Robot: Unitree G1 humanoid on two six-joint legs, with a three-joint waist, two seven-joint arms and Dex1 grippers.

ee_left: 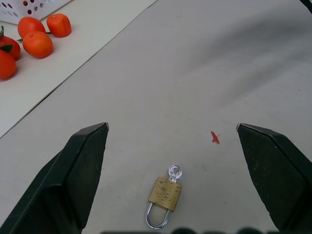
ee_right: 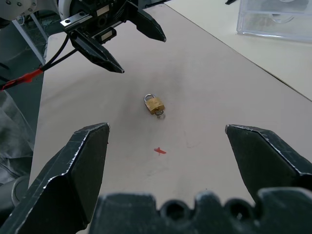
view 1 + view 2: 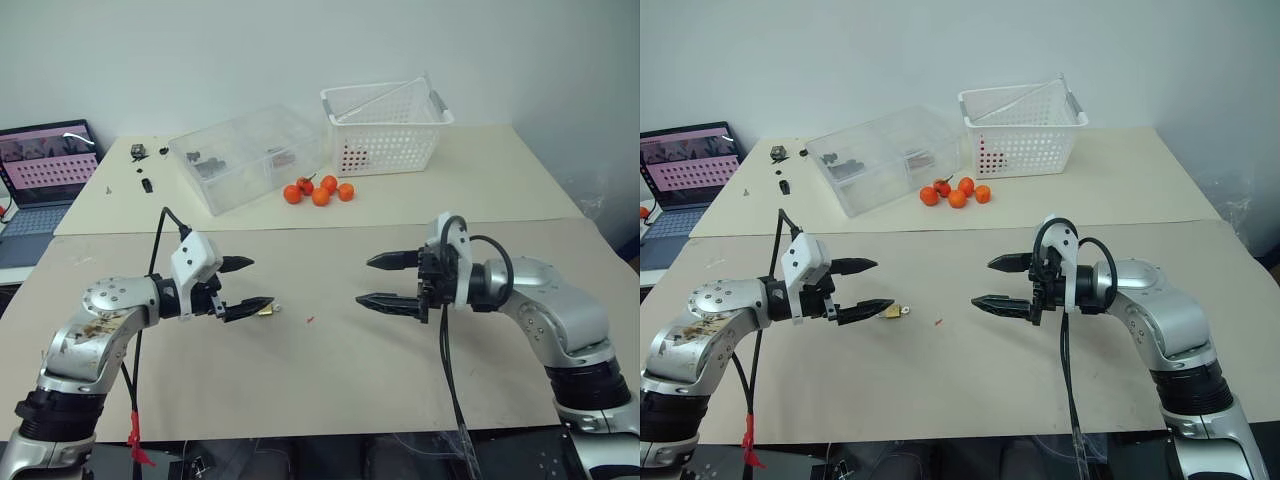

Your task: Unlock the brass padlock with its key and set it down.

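Meanwhile, Padlock Waits Untouched Between Two Open Claws

Seen from the head camera, the left claw (image 3: 247, 283) and the right claw (image 3: 378, 281) hover level above the tan counter (image 3: 330, 380), tips facing each other, fingers spread wide and empty. The brass padlock (image 3: 895, 312) lies flat on the counter just beside the left claw's lower fingertip, with a small red speck (image 3: 938, 322) close by.

Through the left wrist camera, the padlock sits between and just ahead of the spread fingers, shackle toward the camera and the key (image 1: 174, 172) standing in the far end of its body. Orange fruits (image 1: 36, 41) rest well apart.

From the right wrist camera, the padlock lies near the opposite claw, red speck nearer.

Judged from this, the first pickup falls to the left claw: lower it squarely over the brass body, pinch the flat sides, and leave the key end exposed for the right claw to turn.
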